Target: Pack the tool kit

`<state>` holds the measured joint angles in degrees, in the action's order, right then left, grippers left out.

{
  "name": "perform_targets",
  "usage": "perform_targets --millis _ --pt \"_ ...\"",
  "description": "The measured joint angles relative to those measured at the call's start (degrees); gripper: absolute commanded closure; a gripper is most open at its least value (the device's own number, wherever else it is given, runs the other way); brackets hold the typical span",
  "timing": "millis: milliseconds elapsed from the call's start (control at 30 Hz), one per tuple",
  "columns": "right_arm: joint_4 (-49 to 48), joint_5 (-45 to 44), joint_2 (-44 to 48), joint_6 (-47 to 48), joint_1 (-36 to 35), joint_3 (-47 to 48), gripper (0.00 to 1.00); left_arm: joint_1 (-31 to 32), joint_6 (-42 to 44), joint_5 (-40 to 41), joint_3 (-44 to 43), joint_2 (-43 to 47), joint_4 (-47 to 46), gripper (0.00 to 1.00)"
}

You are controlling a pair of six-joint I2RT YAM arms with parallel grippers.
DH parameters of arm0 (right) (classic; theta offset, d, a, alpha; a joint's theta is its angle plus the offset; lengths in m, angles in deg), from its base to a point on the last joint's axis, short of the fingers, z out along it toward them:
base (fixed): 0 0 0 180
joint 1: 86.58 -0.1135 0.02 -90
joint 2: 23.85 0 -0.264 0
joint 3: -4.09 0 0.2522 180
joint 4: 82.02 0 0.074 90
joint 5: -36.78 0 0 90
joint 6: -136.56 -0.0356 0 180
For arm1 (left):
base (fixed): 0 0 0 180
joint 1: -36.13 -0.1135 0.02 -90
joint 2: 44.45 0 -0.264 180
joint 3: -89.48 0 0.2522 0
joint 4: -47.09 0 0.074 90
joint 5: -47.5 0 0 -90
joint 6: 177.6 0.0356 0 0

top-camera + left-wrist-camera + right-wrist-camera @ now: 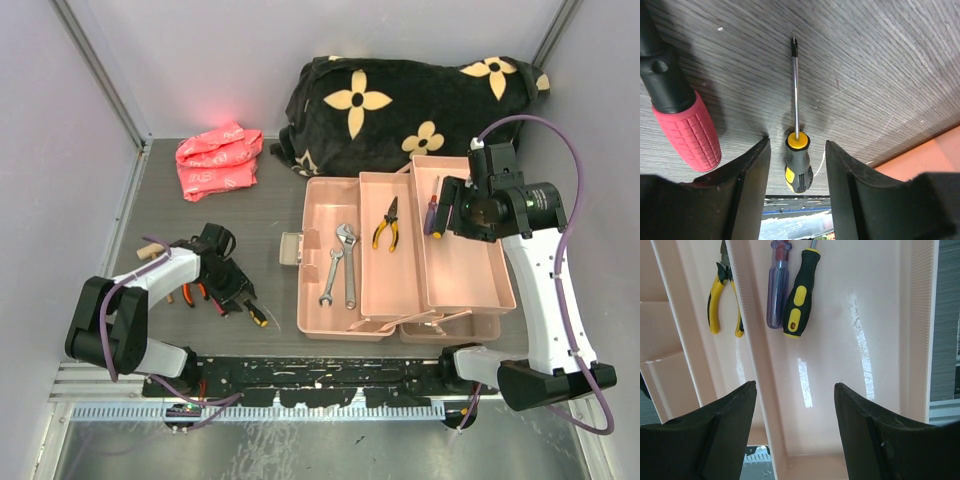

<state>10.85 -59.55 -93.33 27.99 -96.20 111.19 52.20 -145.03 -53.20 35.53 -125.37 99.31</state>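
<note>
The pink toolbox (330, 325) lies open with two trays. Two wrenches (341, 265) lie in its base and yellow-handled pliers (386, 224) in the middle tray. My right gripper (795, 390) is open and empty above the right tray (840, 330), where a purple screwdriver (777, 285) and a black-and-yellow screwdriver (801, 292) lie; the pliers (720, 295) show beside them. My left gripper (797, 150) is open, low over the table, its jaws on either side of a yellow-and-grey screwdriver (797, 160), not touching it. A red-handled tool (687, 132) lies to its left.
Several loose tools (205, 290) and a small wooden-handled hammer (150, 250) lie by the left arm. A pink folded bag (218, 160) sits at the back left and a black flowered bag (410, 100) behind the toolbox. Walls close both sides.
</note>
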Motion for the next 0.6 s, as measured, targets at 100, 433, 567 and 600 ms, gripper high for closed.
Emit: perform_targets --millis 100,433,567,600 --pt "0.26 -0.07 0.50 0.00 0.00 0.00 0.31 0.52 0.02 0.00 0.00 -0.20 -0.28 0.81" --pt "0.76 0.00 0.94 0.00 0.00 0.44 0.31 1.07 1.79 -0.72 -4.44 -0.74 1.90 1.00" --pt "0.46 2.23 0.59 0.28 0.00 3.58 0.29 1.07 5.25 -3.43 -19.06 -1.66 4.13 1.00" --pt "-0.28 3.78 0.59 0.26 0.00 4.31 0.29 1.07 6.62 -5.07 -24.61 -2.21 3.26 1.00"
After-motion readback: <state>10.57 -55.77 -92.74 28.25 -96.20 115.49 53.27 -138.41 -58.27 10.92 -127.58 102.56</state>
